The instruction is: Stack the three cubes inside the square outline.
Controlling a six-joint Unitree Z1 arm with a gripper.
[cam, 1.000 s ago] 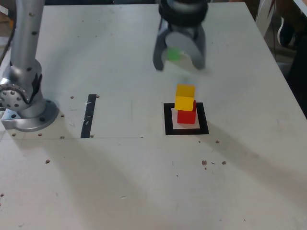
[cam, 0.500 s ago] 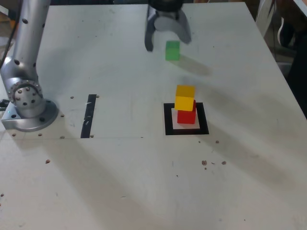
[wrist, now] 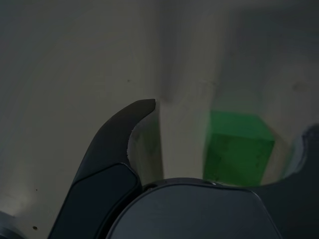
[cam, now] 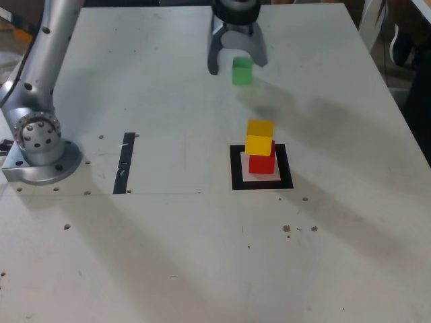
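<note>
Worktop (cam: 168,256): I see white, speckled
Hand (cam: 237,65): jaws wide, straddling the green cube (cam: 242,70), gripping nothing
Square outline (cam: 261,184): holds my red cube (cam: 262,163), yellow cube (cam: 259,136) skewed on top

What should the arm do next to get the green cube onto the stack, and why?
Probably shift the open gripper toward the exterior view's right so its jaws straddle the green cube, then close. In the wrist view the cube sits off-centre, close to one finger. The yellow cube already rests on the red cube inside the square outline, so only green remains.
</note>
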